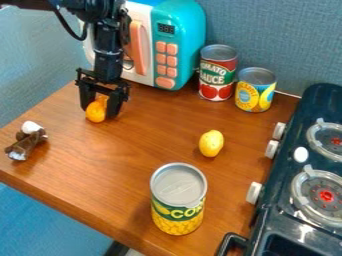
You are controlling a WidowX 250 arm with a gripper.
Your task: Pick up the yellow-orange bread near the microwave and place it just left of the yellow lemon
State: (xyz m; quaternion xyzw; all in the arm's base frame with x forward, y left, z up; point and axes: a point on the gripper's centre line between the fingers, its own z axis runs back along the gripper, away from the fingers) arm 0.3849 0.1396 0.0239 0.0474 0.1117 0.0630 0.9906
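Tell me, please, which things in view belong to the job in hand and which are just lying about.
In hand:
- claw
- orange item, at the claw

Just about:
- yellow lemon
- corn can
- red-labelled can
- blue-and-yellow can
- brown-and-white item
- toy microwave
- toy stove

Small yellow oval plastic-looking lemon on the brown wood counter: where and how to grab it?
I'd pinch the lemon at its middle, coming straight down. It lies on its side, long axis roughly toward the blue wall, so squeeze across the narrower width.
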